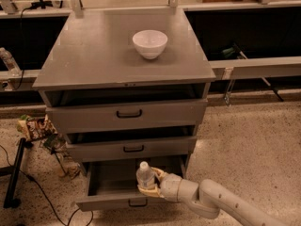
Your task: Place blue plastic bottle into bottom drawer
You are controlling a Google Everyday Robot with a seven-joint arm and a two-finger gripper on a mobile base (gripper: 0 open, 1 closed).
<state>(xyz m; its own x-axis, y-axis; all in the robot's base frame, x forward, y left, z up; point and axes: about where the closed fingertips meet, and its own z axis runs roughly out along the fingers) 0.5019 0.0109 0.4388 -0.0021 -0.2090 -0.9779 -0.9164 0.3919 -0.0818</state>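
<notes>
Over pulled-out bottom drawer (pixel 113 202), your gripper (pixel 149 183) pinches blue plastic bottle (pixel 145 174) upright, cap up, fingers clamped round its lower half; white bowl (pixel 150 43) sits on cabinet top (pixel 94 55)

Gripper (pixel 150 185) holding blue plastic bottle (pixel 145 174) in open bottom drawer (pixel 113 202); middle drawer (pixel 134 149) juts above

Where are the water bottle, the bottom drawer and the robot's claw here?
water bottle (pixel 145 175), camera view, on its clear body below the cap.
bottom drawer (pixel 104 203), camera view, on its grey front, left of the handle.
claw (pixel 151 183), camera view, between its fingertips, gripping the water bottle over the open drawer.
</notes>
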